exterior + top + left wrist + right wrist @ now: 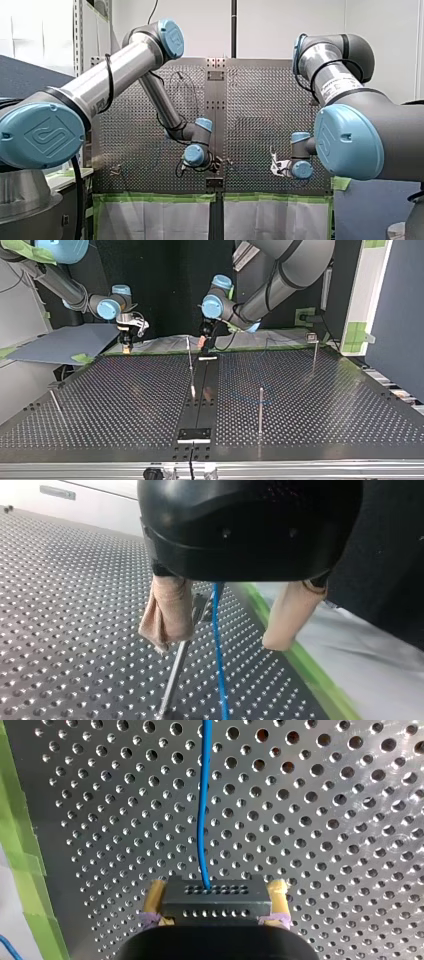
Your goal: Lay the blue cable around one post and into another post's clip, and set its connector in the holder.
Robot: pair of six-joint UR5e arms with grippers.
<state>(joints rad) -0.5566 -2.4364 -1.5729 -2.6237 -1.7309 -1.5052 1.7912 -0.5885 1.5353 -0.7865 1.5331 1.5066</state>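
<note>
The perforated table (310, 405) lies under both arms. My left gripper (217, 641) stands wide open, its beige pads (167, 610) well apart and gripping nothing. A slim metal post (175, 675) rises just beside one pad; whether they touch I cannot tell. The blue cable (218, 665) runs down between the fingers, clear of both pads, to the table. My right gripper (217, 887) is clamped on the black connector (215, 902) — yellow pads (154, 900) against the block's two ends. From the connector's face the cable leads straight ahead of that gripper, over the holes.
</note>
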